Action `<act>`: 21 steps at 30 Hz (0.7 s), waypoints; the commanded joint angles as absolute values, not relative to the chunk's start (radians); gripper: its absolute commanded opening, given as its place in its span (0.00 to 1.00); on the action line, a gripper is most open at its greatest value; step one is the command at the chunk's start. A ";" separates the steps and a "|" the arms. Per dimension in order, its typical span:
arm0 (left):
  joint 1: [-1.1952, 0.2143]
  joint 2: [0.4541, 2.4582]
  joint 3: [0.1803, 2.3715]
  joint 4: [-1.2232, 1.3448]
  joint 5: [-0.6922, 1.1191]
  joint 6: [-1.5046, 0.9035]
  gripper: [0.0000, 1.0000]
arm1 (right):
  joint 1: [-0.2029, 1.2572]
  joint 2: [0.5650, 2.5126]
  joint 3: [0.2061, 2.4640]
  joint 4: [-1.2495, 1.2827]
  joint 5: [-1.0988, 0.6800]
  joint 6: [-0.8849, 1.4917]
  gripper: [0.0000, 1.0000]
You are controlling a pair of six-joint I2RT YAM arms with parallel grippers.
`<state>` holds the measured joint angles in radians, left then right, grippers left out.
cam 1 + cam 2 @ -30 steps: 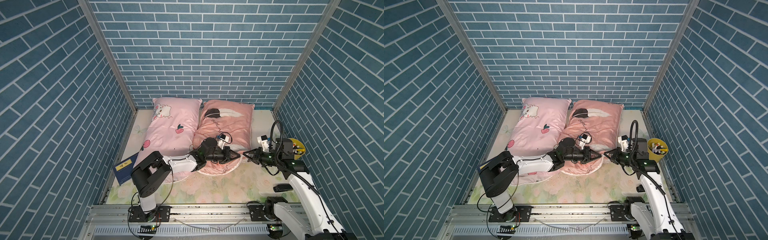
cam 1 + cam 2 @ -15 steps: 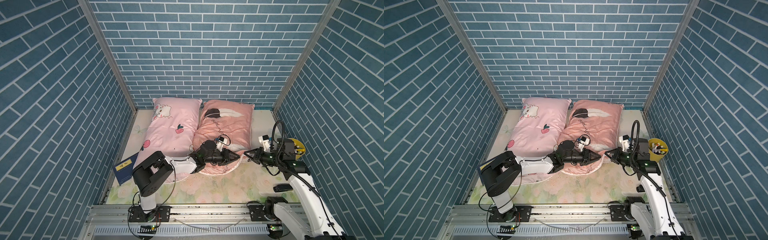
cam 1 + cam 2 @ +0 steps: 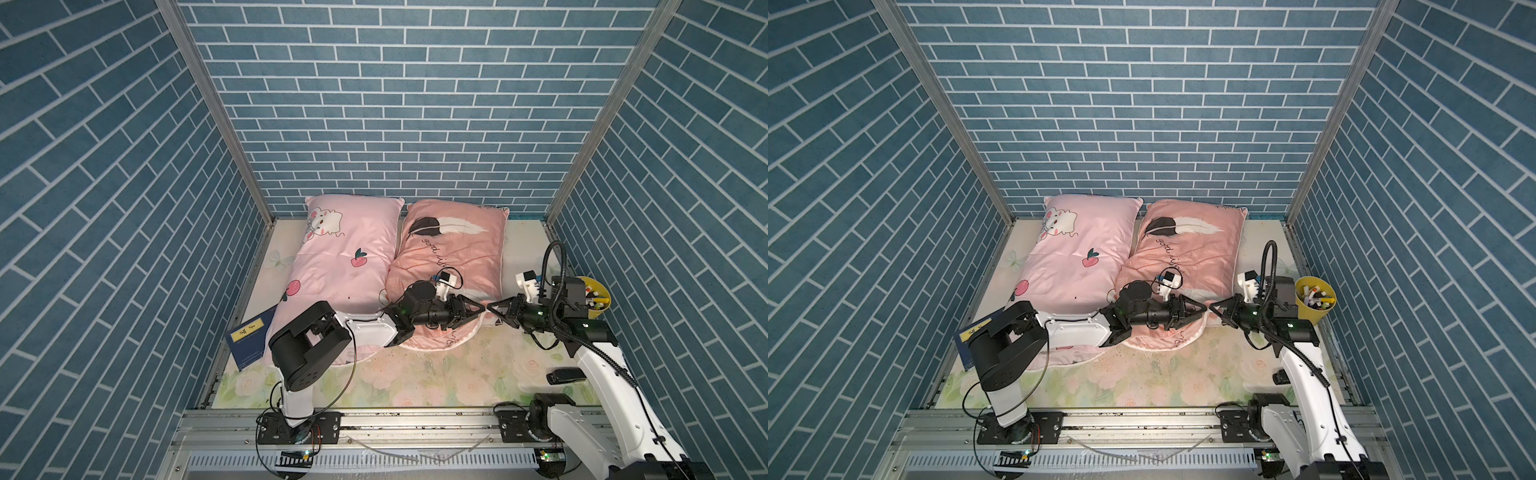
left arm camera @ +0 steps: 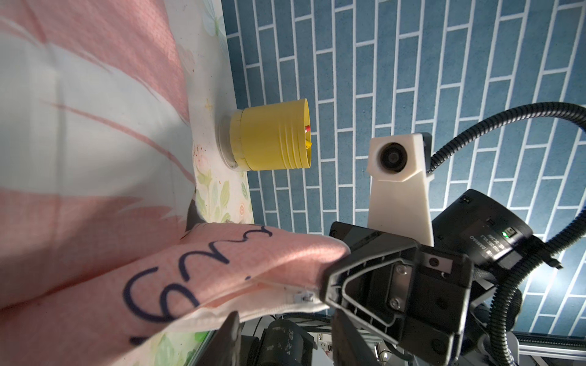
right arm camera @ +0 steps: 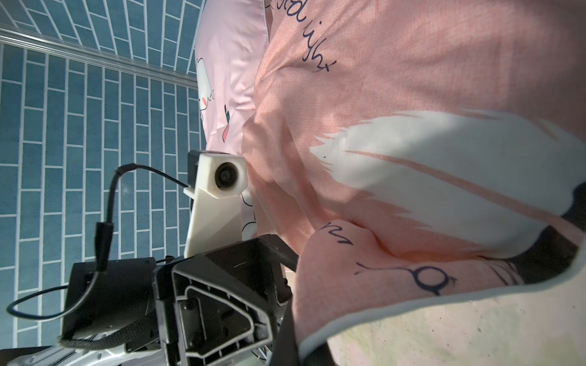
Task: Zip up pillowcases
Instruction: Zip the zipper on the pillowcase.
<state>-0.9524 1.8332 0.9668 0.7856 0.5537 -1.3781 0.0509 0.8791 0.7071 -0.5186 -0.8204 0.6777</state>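
Item 1. Blue book [image 3: 250,338]: flat on the floral sheet [image 3: 436,374] at the far left edge, its inner corner tucked under item 2.

Item 2. Light pink pillowcase [image 3: 345,257], with a white cartoon animal and red fruits: lies lengthwise from the back wall toward the front, on the left half of the sheet. Its long edge touches item 3, and the left arm crosses its near end.

Item 3. Salmon pillowcase [image 3: 457,249], with a black-and-white feather and dark script: just right of item 2, at the middle of the sheet. Its near right corner is folded up. In the left wrist view a small metal zipper pull [image 4: 306,287] shows on the white hem, just beside item 5.

Item 4. Left gripper [image 3: 478,311]: low over the near end of item 3, pointing right. Its fingers stand apart with nothing between them.

Item 5. Right gripper [image 3: 494,309]: tip to tip with item 4, pointing left. It is clamped on the raised corner of item 3.

Item 6. Yellow cup [image 3: 1314,313]: upright at the right edge of the sheet, behind the right arm. It holds coloured markers [image 3: 1316,296].
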 commanded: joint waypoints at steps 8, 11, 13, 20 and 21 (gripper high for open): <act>-0.962 1.877 1.003 0.877 0.514 -1.434 0.43 | 0.047 0.881 0.664 -0.445 -0.905 0.714 0.00; -0.962 1.874 1.005 0.872 0.517 -1.433 0.38 | 0.047 0.884 0.668 -0.461 -0.895 0.703 0.00; -0.962 1.868 0.998 0.870 0.516 -1.430 0.34 | 0.047 0.886 0.678 -0.488 -0.884 0.683 0.00; -0.960 1.861 0.992 0.861 0.520 -1.425 0.21 | 0.046 0.893 0.688 -0.502 -0.864 0.671 0.00; -0.960 1.859 0.991 0.858 0.520 -1.424 0.20 | 0.046 0.893 0.690 -0.501 -0.862 0.672 0.00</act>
